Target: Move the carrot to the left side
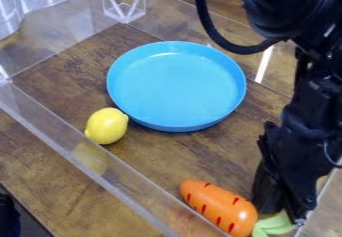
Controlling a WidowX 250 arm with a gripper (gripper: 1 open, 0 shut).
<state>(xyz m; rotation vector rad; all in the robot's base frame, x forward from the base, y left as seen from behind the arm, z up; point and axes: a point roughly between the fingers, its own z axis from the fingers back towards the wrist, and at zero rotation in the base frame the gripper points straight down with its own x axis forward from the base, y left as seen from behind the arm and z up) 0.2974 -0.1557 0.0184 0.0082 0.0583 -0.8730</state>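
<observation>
Landmark: the blue plate [178, 86] sat near the middle of the wooden bench [80, 76], round, shallow and with nothing on it.
Carrot: the carrot [219, 207] lay on the bench below and to the right of the plate, well apart from its rim, close to the bottom edge of the view. It was glossy orange with darker grooves, lying on its side and slanted, its rounded tip toward the plate's side and its light-green leafy top [274, 224] pointing away toward the lower right corner.
Gripper: the gripper [277, 209] pointed straight down, below and to the right of the plate, at the carrot's leafy end. Its dark fingers stood drawn together, with no gap to be seen between them. They came down right at the green top; whether they pinched the leaves or only touched them could not be told from this view.
Arm: the black arm [301, 101] rose from the gripper along the right of the plate, with a dark cable [221, 36] looping above the plate's upper right rim.
Lemon: the yellow lemon [106, 126] rested just beside the plate's lower left rim, well apart from the carrot.
Clear wall: a transparent barrier [60, 131] ran diagonally past the lemon, on the side away from the plate.
</observation>
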